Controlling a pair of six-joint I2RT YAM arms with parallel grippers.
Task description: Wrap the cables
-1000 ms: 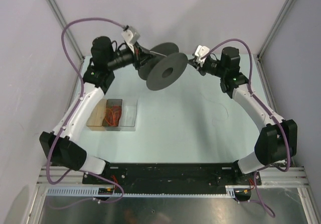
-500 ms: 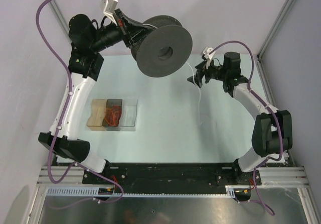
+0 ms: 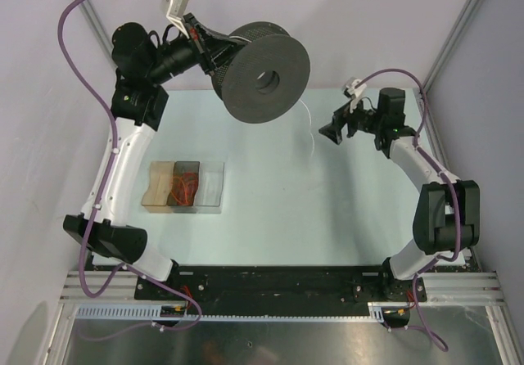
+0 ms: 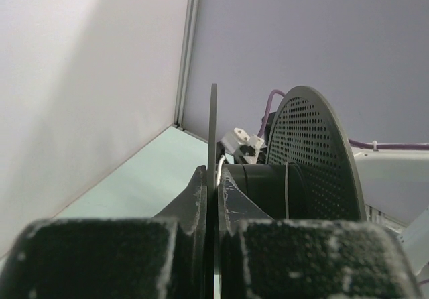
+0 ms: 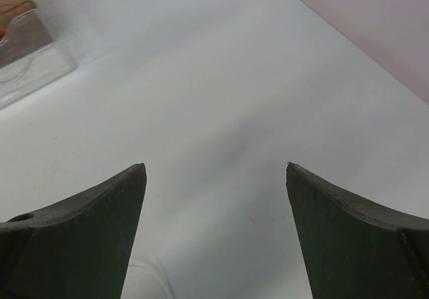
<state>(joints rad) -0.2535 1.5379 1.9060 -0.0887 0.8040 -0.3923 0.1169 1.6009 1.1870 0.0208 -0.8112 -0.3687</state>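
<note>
Jaws: left gripper (image 4: pixel 214 182) is clenched on the near flange of the black spool (image 3: pixel 266 70), pinching the thin disc edge-on, with the spool held up off the table (image 3: pixel 270 185) at the back, near the middle. Right gripper (image 5: pixel 214 168) is spread wide with nothing between the fingers, hanging over bare table to the right of the spool. Cable (image 4: pixel 286 190): 1 white strand crosses the hub between the 2 flanges, and another bit shows at the near flange by the left fingers. In the top view a very faint white line drops from the spool's right side toward the table, between spool and right gripper; it's too thin to trace to its end. Handling call: near weightless and limp, so it won't hold a shape and likely falls into loose loops. Probably slick in the pads, and easy to kink or snag on the perforated far flange. I'd pinch the hanging run close below the spool, full pad contact, light tension only. Spool looks rigid and light, flange grip seems ok. Clear tray (image 3: pixel 184 187) with orange bits sits near left, well apart from all this. Labels: 0 readable text or brand on spool, tray or arms.
</note>
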